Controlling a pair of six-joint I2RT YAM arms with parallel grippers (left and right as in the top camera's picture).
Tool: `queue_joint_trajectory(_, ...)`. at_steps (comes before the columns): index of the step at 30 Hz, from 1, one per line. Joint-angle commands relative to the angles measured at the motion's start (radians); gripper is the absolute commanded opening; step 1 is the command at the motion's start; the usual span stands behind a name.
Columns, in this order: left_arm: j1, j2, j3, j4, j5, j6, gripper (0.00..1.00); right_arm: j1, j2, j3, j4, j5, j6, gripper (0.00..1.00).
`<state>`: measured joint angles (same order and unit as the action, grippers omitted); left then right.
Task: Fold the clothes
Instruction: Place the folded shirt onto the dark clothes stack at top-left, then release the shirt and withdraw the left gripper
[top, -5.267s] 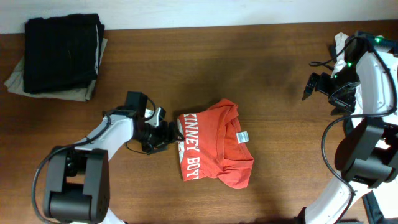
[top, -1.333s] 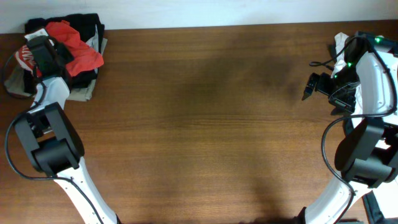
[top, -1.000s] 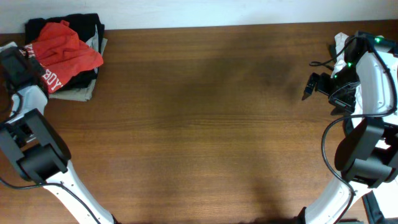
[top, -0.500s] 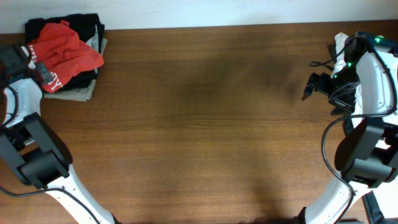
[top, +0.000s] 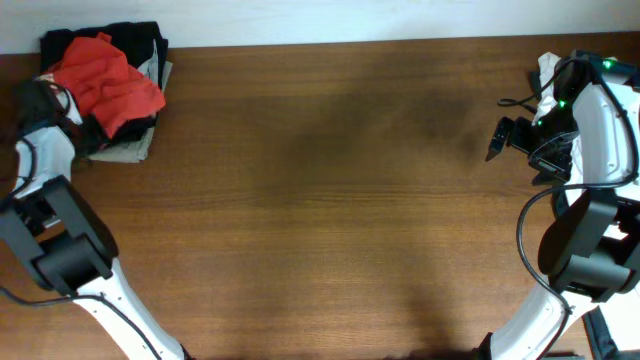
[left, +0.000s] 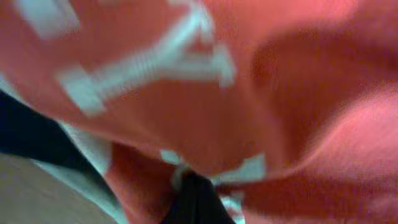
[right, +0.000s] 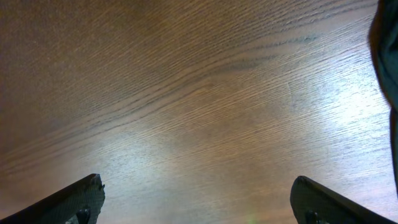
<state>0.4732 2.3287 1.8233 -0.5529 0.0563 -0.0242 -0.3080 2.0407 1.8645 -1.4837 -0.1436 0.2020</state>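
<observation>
Lying bunched at the upper left of the overhead view: one red-orange T-shirt (top: 105, 72), crumpled rather than flat, on top of a stack at the worktop's (top: 330, 200) far left corner. Count under it: two pieces, one black folded garment (top: 145, 42) and one beige piece (top: 125, 150) at the bottom, its edge showing along the stack's lower side.

Left wrist view: the T-shirt (left: 280, 93) fills nearly the whole frame, blurred, with white letter strokes across the upper left. A strip of black and a strip of pale cloth show at the lower left.

Left gripper (top: 42, 93): at the stack's left edge, against the shirt. Its fingers (left: 196, 199) read as one dark shape at the bottom centre, so together. Whether any cloth is pinched between them I cannot tell.

Right gripper (top: 497, 138): well apart from the stack, at the right of the overhead view, above bare wood. Right wrist view shows the gripper (right: 199, 200) with two fingertips at the lower corners, wide apart, nothing between them.

One white item (top: 546, 68) sits at the upper right beside the right arm; too little shows to name it.
</observation>
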Motion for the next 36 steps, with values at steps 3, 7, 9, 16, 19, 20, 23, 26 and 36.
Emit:
queue_joint_trajectory(3, 0.000, -0.043, 0.005, -0.081, 0.027, -0.013, 0.00, 0.000, -0.033, 0.008, 0.000, -0.002, -0.004, 0.99)
queue_joint_trajectory(7, -0.008, -0.194, 0.005, 0.002, 0.027, -0.013, 0.00, 0.000, -0.033, 0.008, 0.000, -0.002, -0.004, 0.99)
queue_joint_trajectory(9, -0.010, -0.230, 0.005, 0.167, 0.027, -0.013, 0.00, 0.000, -0.033, 0.008, 0.000, -0.002, -0.004, 0.99)
queue_joint_trajectory(16, -0.035, -0.019, 0.005, 0.676, 0.030, -0.013, 0.00, 0.000, -0.033, 0.008, 0.000, -0.002, -0.004, 0.99)
queue_joint_trajectory(19, -0.041, 0.131, 0.005, 0.777, 0.022, -0.013, 0.01, 0.000, -0.033, 0.008, 0.000, -0.002, -0.004, 0.99)
queue_joint_trajectory(20, -0.040, 0.167, 0.005, 0.792, -0.006, -0.013, 0.01, 0.000, -0.033, 0.008, 0.000, -0.002, -0.004, 0.99)
queue_joint_trajectory(23, -0.032, 0.203, 0.012, 0.807, -0.122, -0.005, 0.01, 0.000, -0.033, 0.008, 0.000, -0.002, -0.004, 0.99)
queue_joint_trajectory(26, -0.031, 0.193, 0.154, 0.689, -0.121, -0.005, 0.02, 0.000, -0.033, 0.008, 0.000, -0.002, -0.004, 0.99)
queue_joint_trajectory(36, -0.046, -0.134, 0.556, -0.151, 0.105, -0.006, 0.99, 0.000, -0.033, 0.008, 0.078, -0.002, -0.004, 0.99)
